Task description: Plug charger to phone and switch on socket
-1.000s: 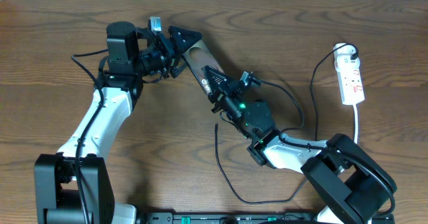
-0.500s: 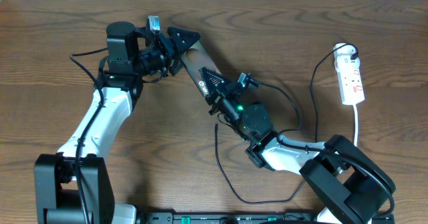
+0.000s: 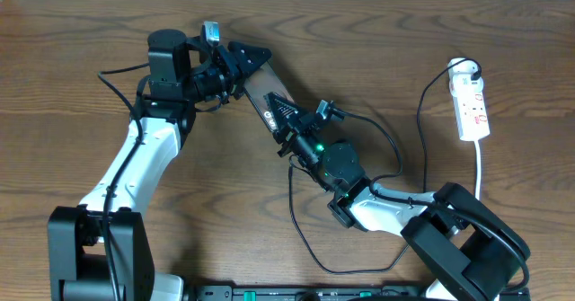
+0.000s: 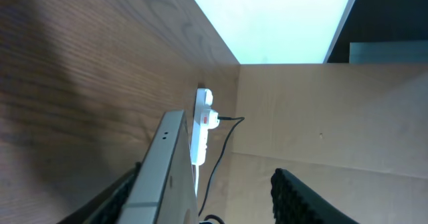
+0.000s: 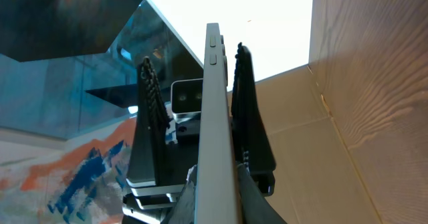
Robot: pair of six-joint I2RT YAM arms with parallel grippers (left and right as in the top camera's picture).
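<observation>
Over the last second the left pincer has drawn its jaws about halfway in and edged a little toward the right pincer. The right pincer has meanwhile nudged the phone slightly to the left. The phone is held roughly flat above the table and spans the gap between the two pincers. The right pincer is clamped tight on the end nearer its own arm. The left pincer straddles the other end without gripping it. In its wrist view one finger sits just beside the phone's face, and the other stands well apart, with open space between it and the phone. The charger lies slack on the table, apart from the phone. Its free tip is just below the right pincer, and the cable curves away beneath that arm. The socket lies flat well to the right of both pincers, its white cord trailing down past it.
</observation>
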